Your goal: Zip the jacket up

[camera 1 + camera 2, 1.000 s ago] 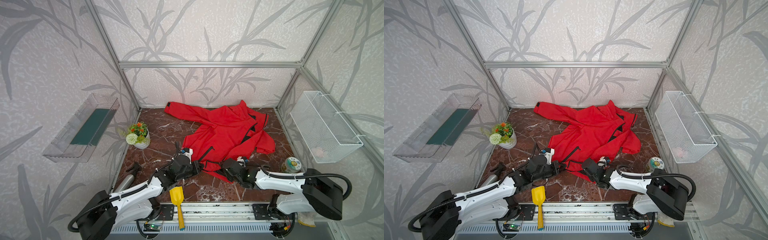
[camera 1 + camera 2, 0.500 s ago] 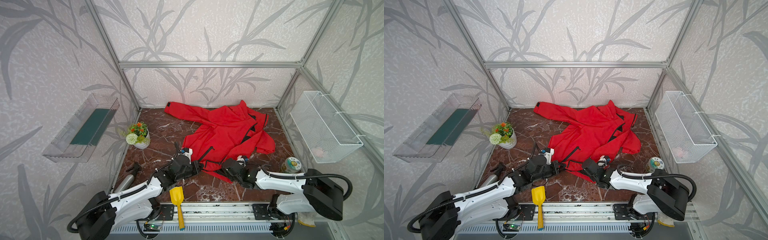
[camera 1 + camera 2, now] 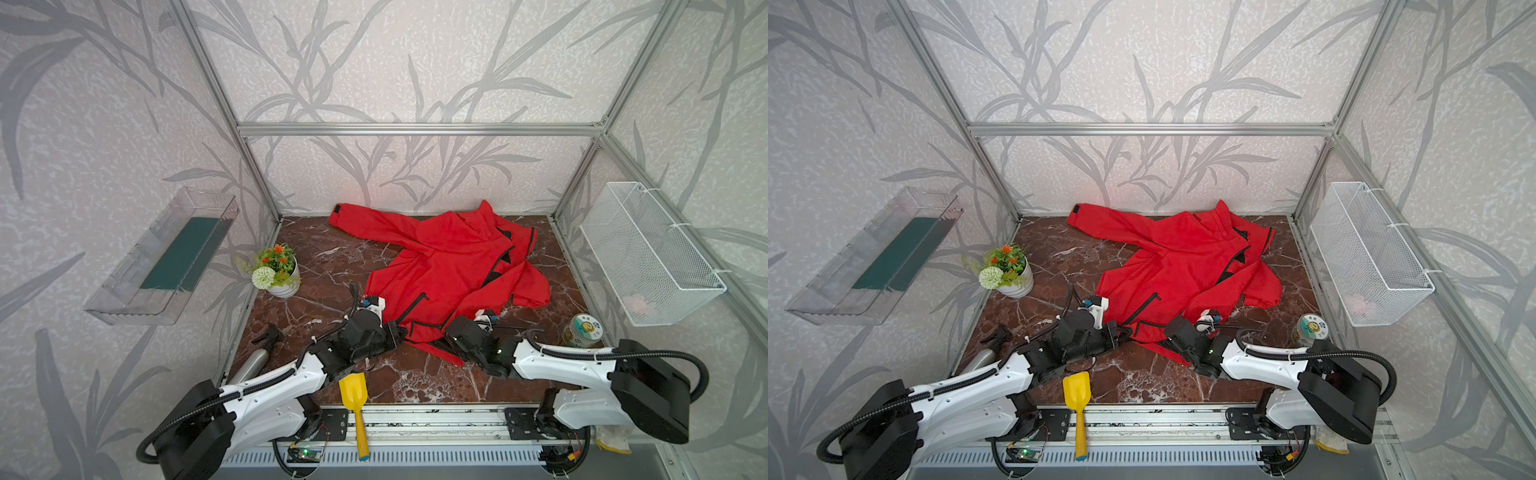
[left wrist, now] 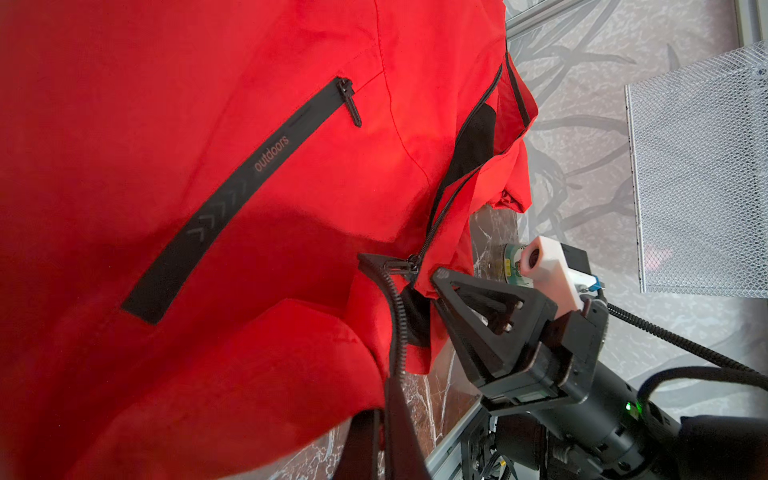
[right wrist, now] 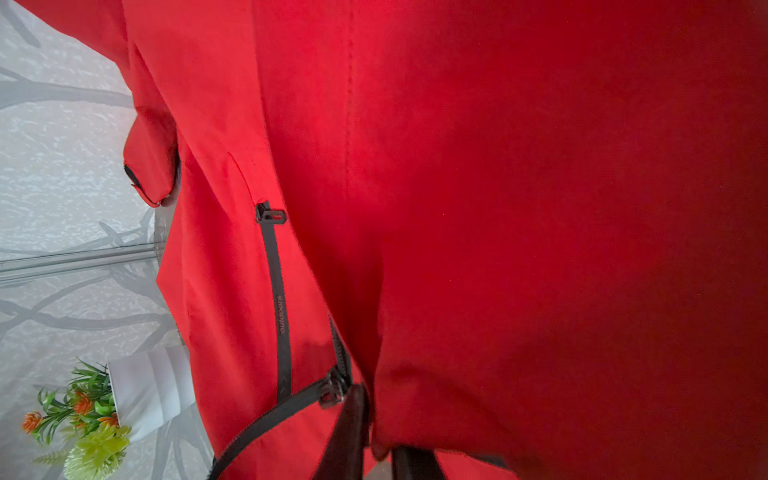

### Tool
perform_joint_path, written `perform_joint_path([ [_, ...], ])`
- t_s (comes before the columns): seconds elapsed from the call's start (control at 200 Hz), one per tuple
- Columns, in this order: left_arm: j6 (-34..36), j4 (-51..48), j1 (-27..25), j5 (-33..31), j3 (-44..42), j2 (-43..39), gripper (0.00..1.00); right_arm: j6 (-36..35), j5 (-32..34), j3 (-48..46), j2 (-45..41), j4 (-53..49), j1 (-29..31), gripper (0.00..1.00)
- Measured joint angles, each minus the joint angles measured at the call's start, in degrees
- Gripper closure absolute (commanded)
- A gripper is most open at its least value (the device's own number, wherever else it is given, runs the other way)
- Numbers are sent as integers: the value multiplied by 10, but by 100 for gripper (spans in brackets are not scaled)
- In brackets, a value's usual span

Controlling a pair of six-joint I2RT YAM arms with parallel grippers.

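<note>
Both top views show a yellow plastic shovel (image 3: pixel 352 392) nearest, its blade on the front edge of the bench (image 3: pixel 415 386), a glossy slab of dark red-brown marble with white veins, and its handle across the metal rail (image 3: pixel 436 419). Just beyond, two white-and-black arms reach in low from either side and meet at the near hem of the jacket (image 3: pixel 449 266). It lies crumpled across the middle and back right of the bench, one sleeve stretched toward the back left corner, its matte red cloth creased and black lining showing at the open collar. In the left wrist view the left pincer (image 4: pixel 384 411) is clamped on the toothed black tape of the front zipper (image 4: pixel 397 324) at the hem. Past it the right pincer (image 4: pixel 428 286), with black triangular open-frame fingers, has them close together on a fold of red cloth just beside the slider (image 4: pixel 411 264); in the right wrist view that cloth bulges between its two dark fingers (image 5: pixel 345 432). A slanted pocket zipper (image 4: pixel 249 174) with a flat black strip crosses the panel beyond. A metal bottle (image 3: pixel 253 361) with a black spray head lies at the left edge, a white ribbed pot of flowers (image 3: pixel 278 274) stands farther back, and a round tin (image 3: pixel 584 330) sits at the right edge, all apart from the jacket. A white wire basket (image 3: pixel 648 257) and a clear plastic tray (image 3: pixel 166 257) hang on the side walls.
</note>
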Motion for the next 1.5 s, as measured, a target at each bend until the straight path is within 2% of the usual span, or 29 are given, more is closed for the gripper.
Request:
perform_joint_path([
  [0.28, 0, 3, 0, 0, 0, 4, 100, -14, -1, -4, -2, 11, -9, 78],
  [0.865, 0, 4, 0, 2, 0, 7, 100, -43, -33, -3, 44, 71, -24, 72],
  [0.985, 0, 4, 0, 2, 0, 7, 100, -44, -35, -3, 57, 79, -25, 75],
  [1.12, 0, 4, 0, 2, 0, 6, 100, -46, -37, -3, 61, 86, -28, 92],
  [1.205, 0, 4, 0, 1, 0, 6, 100, -48, -38, -3, 61, 86, -29, 97],
  [1.32, 0, 4, 0, 1, 0, 6, 100, -47, -48, -6, 50, 81, -30, 100],
  [1.5, 0, 8, 0, 2, 0, 9, 100, -47, -68, -34, -21, 46, -30, 100],
])
